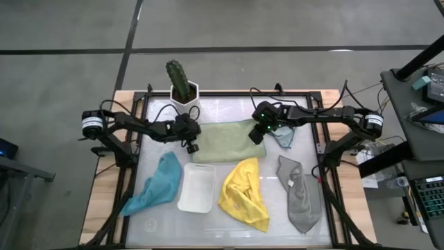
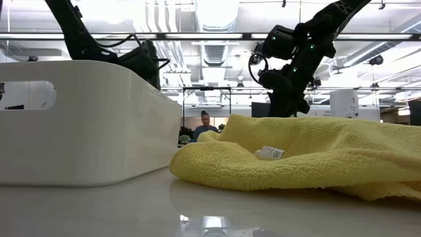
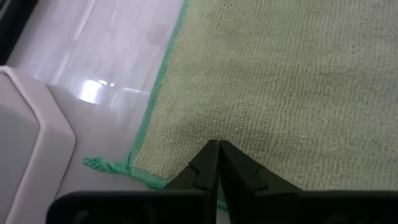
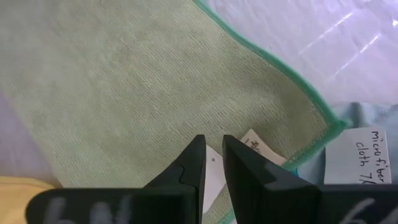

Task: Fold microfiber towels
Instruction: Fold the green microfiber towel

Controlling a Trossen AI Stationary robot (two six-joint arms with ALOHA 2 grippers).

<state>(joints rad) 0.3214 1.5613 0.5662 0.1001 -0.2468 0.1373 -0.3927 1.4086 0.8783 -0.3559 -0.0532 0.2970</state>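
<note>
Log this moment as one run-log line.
stage: gripping pale green microfiber towel | left gripper: shut on its edge | right gripper: narrowly parted over opposite edge, grip unclear

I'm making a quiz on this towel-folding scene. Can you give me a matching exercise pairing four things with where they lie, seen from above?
Things:
1. teal towel
2. yellow towel
3. grey towel
4. green towel

Places:
A. between tray and grey towel
B. left of the tray
C. spread flat between both grippers
D. nearest the table's right edge

Pairs: 1-B, 2-A, 3-D, 4-C
</note>
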